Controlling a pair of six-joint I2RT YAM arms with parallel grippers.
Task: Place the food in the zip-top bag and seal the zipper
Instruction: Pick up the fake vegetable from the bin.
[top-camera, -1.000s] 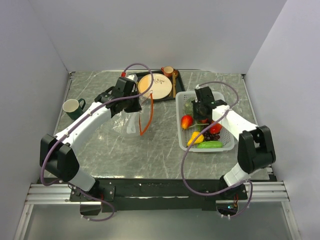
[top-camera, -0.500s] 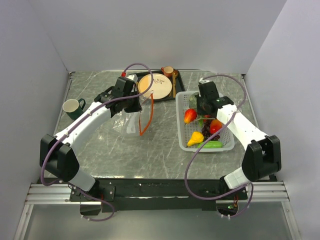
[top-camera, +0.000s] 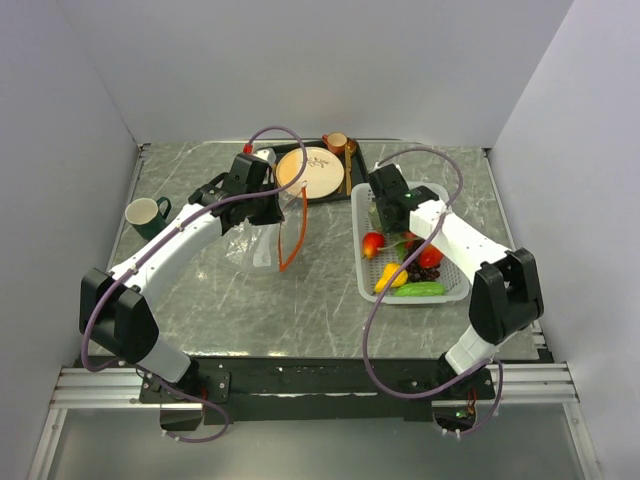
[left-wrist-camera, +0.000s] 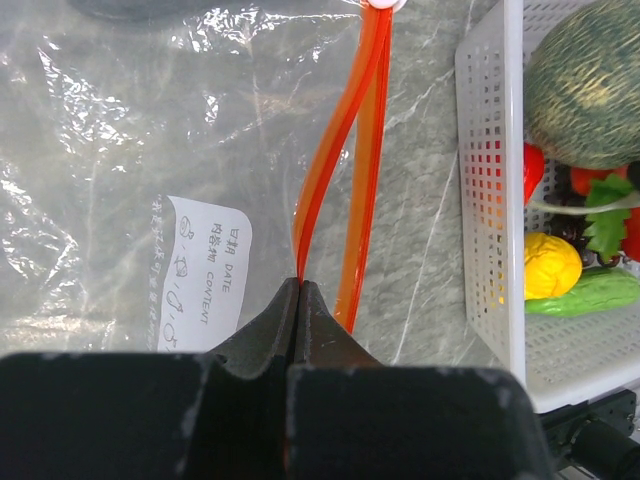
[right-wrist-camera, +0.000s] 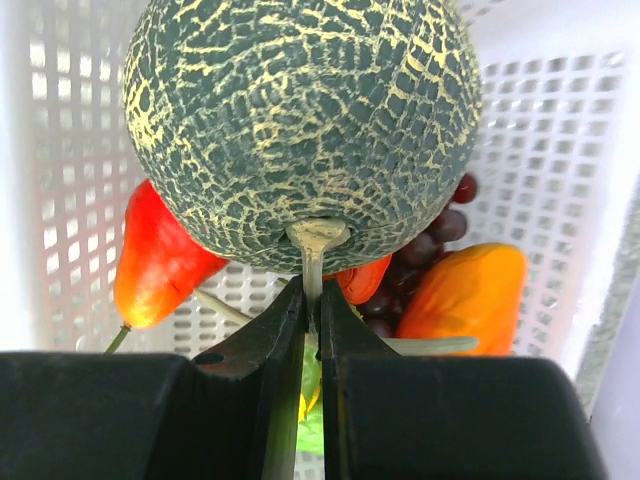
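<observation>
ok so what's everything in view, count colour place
zip-top bag: 1, clear, on table, centre-left
zipper: 1, orange-red, bag's mouth
basket: 1, white, right of bag
melon: 1, green, held over basket
red pieces: at least 2, red, in basket
pear: 1, yellow, in basket
grapes: 1 bunch, dark, in basket
cucumber: 1, green, in basket
mug: 1, green, far left
tray: 1, black, back centre
plate: 1, cream, on tray
left hand: 1, black, shut on zipper
right hand: 1, black, shut on melon's stem
</observation>
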